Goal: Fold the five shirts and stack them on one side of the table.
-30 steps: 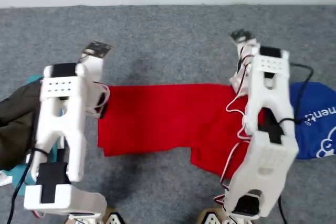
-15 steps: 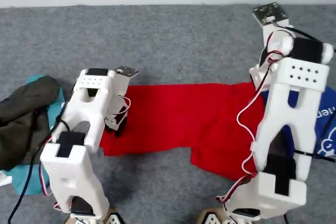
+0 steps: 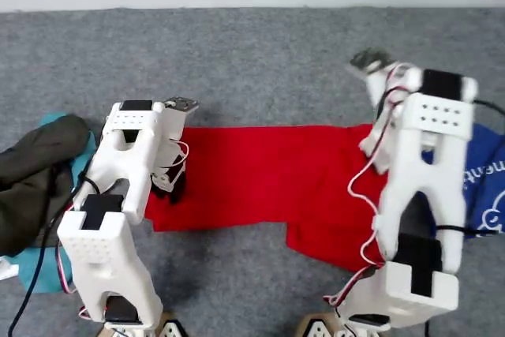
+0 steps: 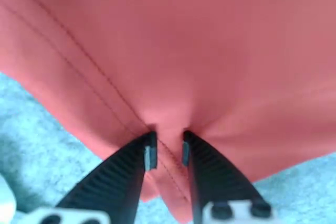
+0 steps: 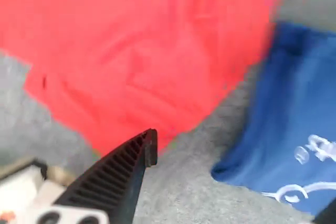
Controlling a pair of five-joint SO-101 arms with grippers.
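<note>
The left end effector (image 4: 166, 148) pinches the red shirt (image 3: 252, 171) at its left edge. The right end effector (image 5: 239, 179) gapes wide, centre-right.

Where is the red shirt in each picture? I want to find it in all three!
High view: the red shirt lies spread across the middle of the grey table.
Left wrist view: the red shirt is right under the left tool, which pinches a fold near its edge.
Right wrist view: the red shirt lies beside a blue shirt.
Shared landmark: the grey table under the cloth.
</note>
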